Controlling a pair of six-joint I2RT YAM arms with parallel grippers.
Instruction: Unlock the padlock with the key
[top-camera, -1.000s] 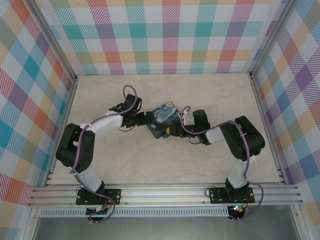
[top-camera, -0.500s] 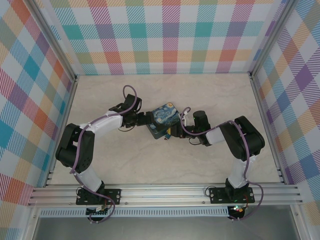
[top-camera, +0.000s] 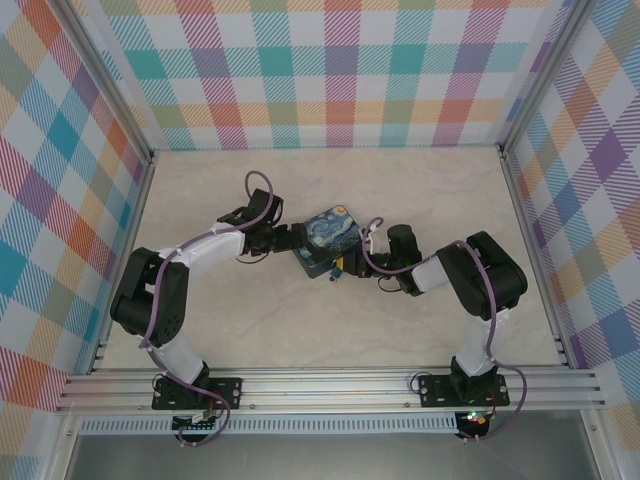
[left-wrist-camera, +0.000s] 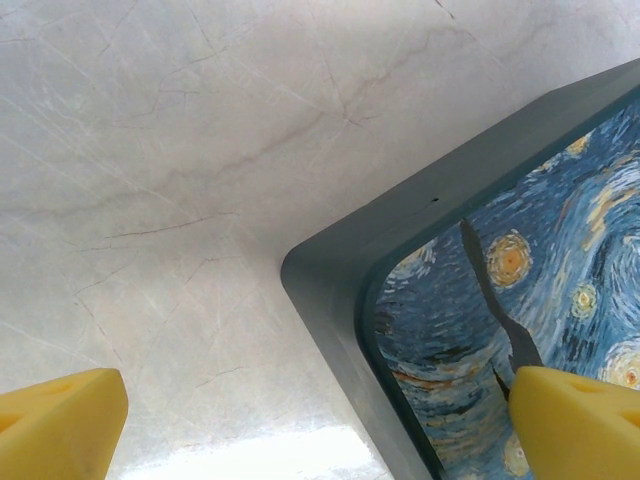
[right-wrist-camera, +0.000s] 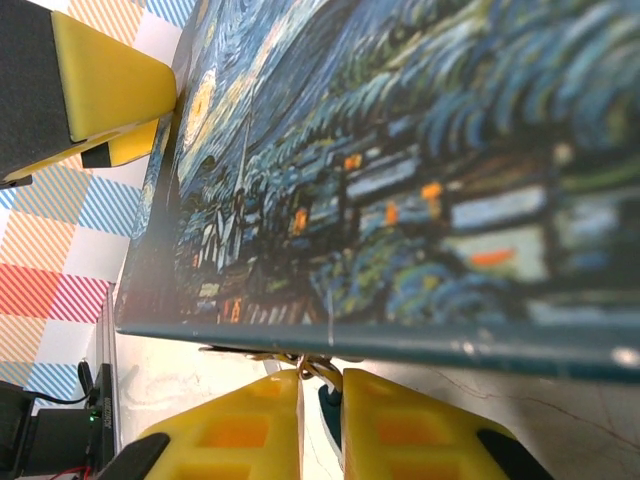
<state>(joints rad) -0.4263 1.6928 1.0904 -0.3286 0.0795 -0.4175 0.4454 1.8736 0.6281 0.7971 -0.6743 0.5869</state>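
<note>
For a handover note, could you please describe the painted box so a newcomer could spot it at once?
On the pale marble-look table, find where the black left arm and right arm meet. Between them lies a flat dark-teal box with rounded corners. Its lid bears a swirling blue-and-yellow starry-night painting, unlike the plain tabletop.

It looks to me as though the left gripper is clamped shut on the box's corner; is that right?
No: the left gripper is open at the corner of the box, fingers wide apart, as the left wrist view shows.
</note>
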